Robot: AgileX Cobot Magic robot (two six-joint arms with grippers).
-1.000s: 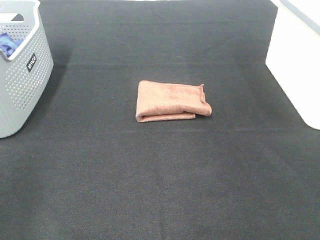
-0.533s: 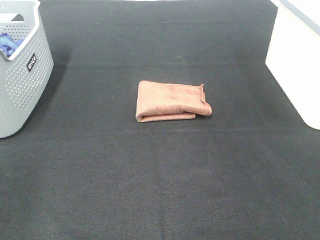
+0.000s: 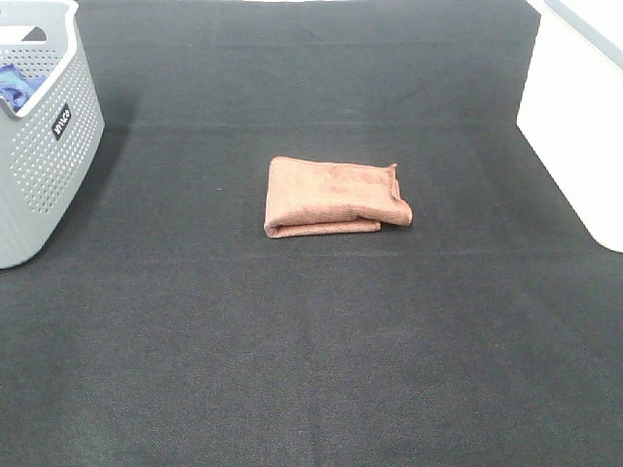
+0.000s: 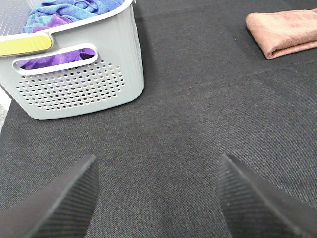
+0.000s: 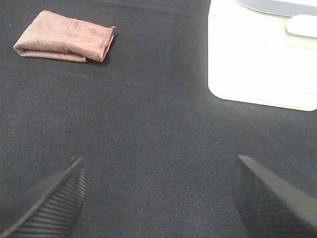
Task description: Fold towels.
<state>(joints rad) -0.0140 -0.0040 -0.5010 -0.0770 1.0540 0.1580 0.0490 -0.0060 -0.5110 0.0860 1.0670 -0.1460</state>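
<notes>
- The towel [image 3: 336, 197] lies folded into a compact rectangle near the middle of the counter [image 3: 311, 370], with layered edges showing along its near side; no white tag is discernible.
- The left end effector [image 4: 156, 198] is spread wide and holds nothing. Its two ribbed fingers [image 4: 59, 201] hang over bare counter, well apart from the towel — a standby posture, judged to keep the work area unobstructed.
- The right end effector [image 5: 158, 198] is likewise spread wide and empty, over bare counter, with the towel [image 5: 64, 37] well apart from it.
- Neither arm appears in the high view, so both are judged to be parked at the near edge.
- The grey perforated basket [image 4: 79, 74] stands at the left edge of the counter and holds blue and purple cloths [image 4: 69, 12] — probably the supply of remaining items.
- A white container [image 5: 262, 54] stands at the right edge; its purpose cannot be told.
- Judgement: the fold on this towel looks complete, or nearly so.
</notes>
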